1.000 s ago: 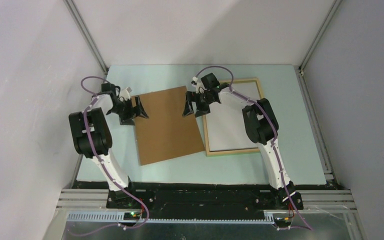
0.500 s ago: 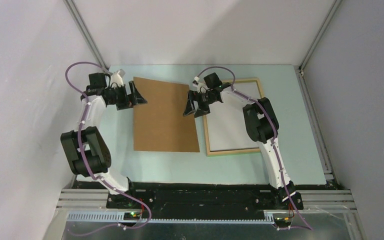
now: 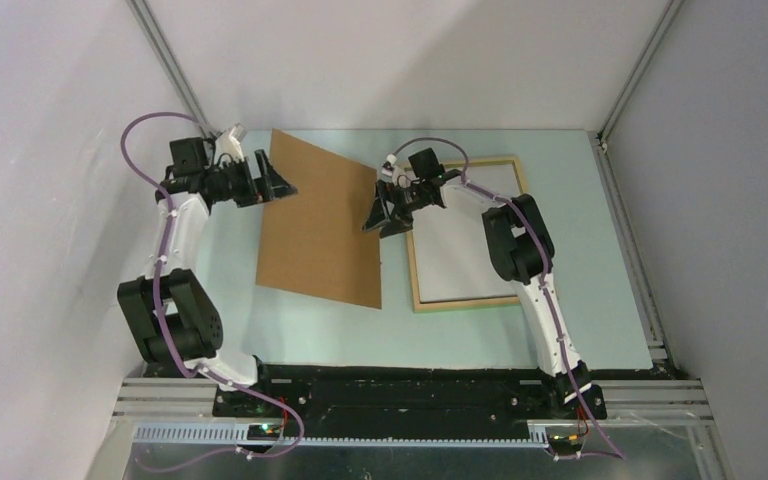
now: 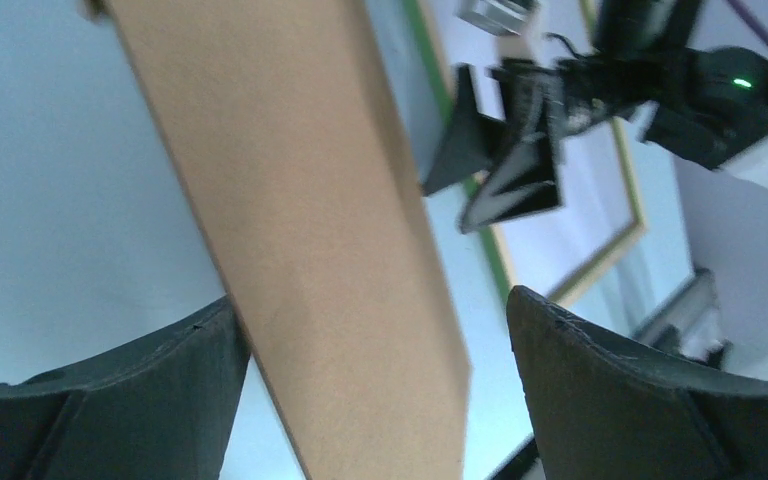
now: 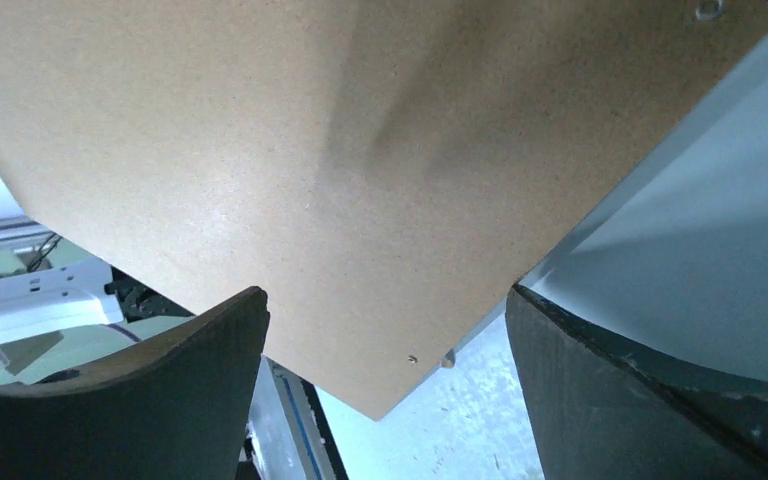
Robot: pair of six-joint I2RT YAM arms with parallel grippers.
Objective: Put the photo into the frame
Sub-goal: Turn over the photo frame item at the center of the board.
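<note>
Thin rectangular wooden frame, light natural wood from above with a green edge showing in the left wrist view, lies flat on the pale blue-green desk. Large rectangular photo has its plain brown board back toward the top camera, print side hidden. It is just left of the frame, not inside it; a narrow strip of desk shows between the photo's near right corner and the frame's left rail. The photo is skewed against the frame, far edge slanting. It looks tilted up rather than flat, but cannot tell whether its near edge touches the desk. Left fingers are at the photo edge farthest from the frame, toward the far corner. The left wrist view shows them spread wide with the brown board running between them: the board meets one finger, the other finger is clear of it. Right fingers are at the photo edge nearest the frame, by the frame's far left corner. The right wrist view shows both fingers spread wide, brown board filling the space beyond the tips, one board corner pointing down between them. Cannot tell if the right fingers actually touch the board.
</note>
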